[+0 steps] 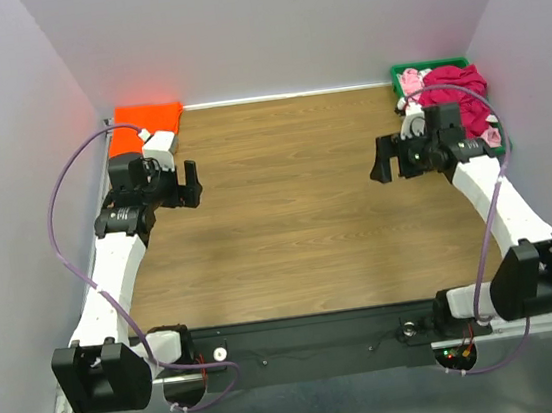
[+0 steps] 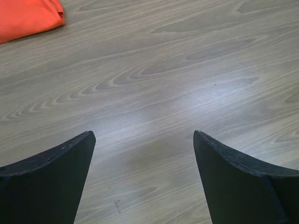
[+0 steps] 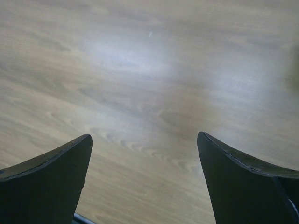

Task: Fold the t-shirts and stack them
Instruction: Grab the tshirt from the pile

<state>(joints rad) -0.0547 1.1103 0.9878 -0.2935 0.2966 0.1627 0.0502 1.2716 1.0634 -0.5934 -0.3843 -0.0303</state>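
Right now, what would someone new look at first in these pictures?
Probably the orange shirt, glowing bright in the far left corner of the table. Next comes the crimson shirt, heaped in the green tray at the far right corner. Then the left pincer and right pincer, both open, facing each other over bare wood.

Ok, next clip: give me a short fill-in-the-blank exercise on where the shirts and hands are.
1. The bright orange cloth t-shirt lies at the far ____ corner of the wooden table.
2. The crimson-magenta cloth t-shirt sits bunched in the ____ plastic tray.
3. The left hand and right hand both hover with jaws ____.
Missing: left; green; open.
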